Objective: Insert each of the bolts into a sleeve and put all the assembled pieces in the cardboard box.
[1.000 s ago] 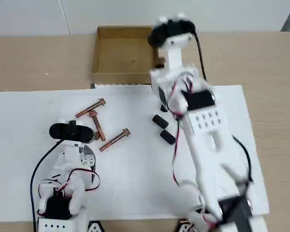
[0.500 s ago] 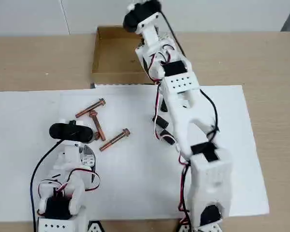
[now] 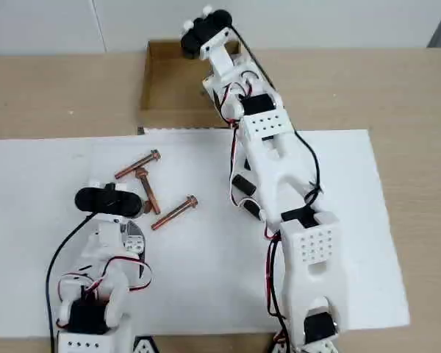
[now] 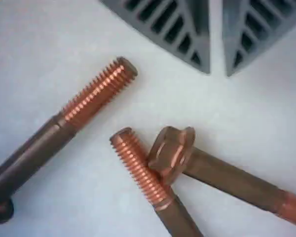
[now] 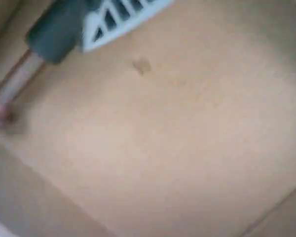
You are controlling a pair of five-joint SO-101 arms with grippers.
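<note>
Four copper bolts [image 3: 148, 190] lie loose on the white paper [image 3: 51, 191], three of them close together in the left wrist view [image 4: 172, 153]. My left gripper [image 4: 217, 71] rests just beside them, shut with only a thin slit between its grey fingers and nothing held. My right arm stretches over the cardboard box [image 3: 169, 81]. Its gripper [image 3: 213, 84] is shut on an assembled piece: a dark sleeve [image 5: 54, 32] with a bolt shaft [image 5: 17, 79] sticking out, low over the box floor [image 5: 177, 138]. Three black sleeves [image 3: 244, 184] lie on the paper, partly hidden by the right arm.
The box stands at the back beyond the paper's far edge, its walls low. The wooden table [image 3: 397, 88] surrounds the paper. The right arm's white body [image 3: 279, 169] crosses the paper's middle right; the paper's left part holds the loose bolts and the left arm.
The right arm has swung left and forward, from beside the box's right wall to above the box interior, carrying the sleeved bolt. The left arm and the loose bolts have stayed put.
</note>
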